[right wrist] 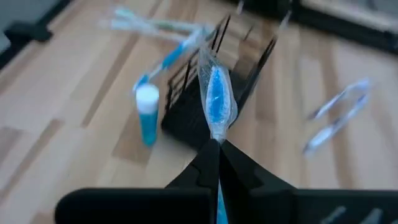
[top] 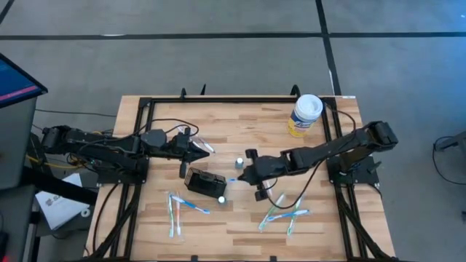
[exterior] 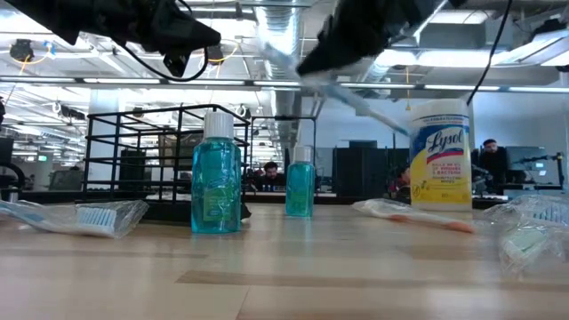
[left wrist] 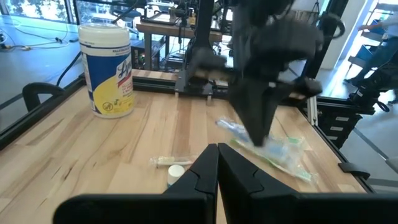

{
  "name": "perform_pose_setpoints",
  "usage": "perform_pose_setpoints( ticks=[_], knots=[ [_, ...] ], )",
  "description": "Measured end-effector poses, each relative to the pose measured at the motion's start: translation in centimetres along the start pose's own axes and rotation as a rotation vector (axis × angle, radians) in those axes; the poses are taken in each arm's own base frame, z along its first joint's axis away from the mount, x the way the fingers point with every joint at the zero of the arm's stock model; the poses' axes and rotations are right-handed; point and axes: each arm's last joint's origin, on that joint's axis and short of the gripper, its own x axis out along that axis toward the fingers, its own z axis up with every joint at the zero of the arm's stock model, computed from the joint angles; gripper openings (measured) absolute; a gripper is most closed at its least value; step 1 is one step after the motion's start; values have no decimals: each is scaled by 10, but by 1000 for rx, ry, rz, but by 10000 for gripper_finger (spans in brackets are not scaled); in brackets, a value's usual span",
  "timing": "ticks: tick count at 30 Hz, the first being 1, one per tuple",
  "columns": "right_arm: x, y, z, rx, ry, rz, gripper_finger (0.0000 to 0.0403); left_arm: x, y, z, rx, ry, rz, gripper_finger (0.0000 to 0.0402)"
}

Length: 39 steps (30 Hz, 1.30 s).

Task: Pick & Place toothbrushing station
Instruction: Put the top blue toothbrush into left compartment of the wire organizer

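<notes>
High view: the black toothbrushing station (top: 204,180) lies just left of the right gripper (top: 243,172), which is clenched on a wrapped blue toothbrush (right wrist: 214,99) not yet slotted in. The left gripper (top: 206,148), clenched and empty, waits just behind the station. Other toothbrushes (top: 284,215) remain loose.

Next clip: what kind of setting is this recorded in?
Likely an open robotics lab or workshop: exposed ceiling ducts and strip lights overhead, equipment racks and seated people behind the wooden table, which is staged with wrapped toothbrushes.
</notes>
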Motion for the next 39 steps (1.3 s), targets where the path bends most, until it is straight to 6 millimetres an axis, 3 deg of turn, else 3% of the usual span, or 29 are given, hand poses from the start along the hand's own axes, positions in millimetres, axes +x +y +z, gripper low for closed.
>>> perform_pose_setpoints(
  ticks=[18, 28, 39],
  knots=[
    [-17, -40, 41, 22, -471, -124, 0, 0, -1, 6, 96, -64, -12, 7],
    [-26, -54, 55, 11, -689, -101, 0, 1, -2, 11, 145, -117, -23, 91],
    [-28, -56, 56, 15, -711, -109, 0, 23, -6, 8, 190, -214, -46, 153]
  ],
)
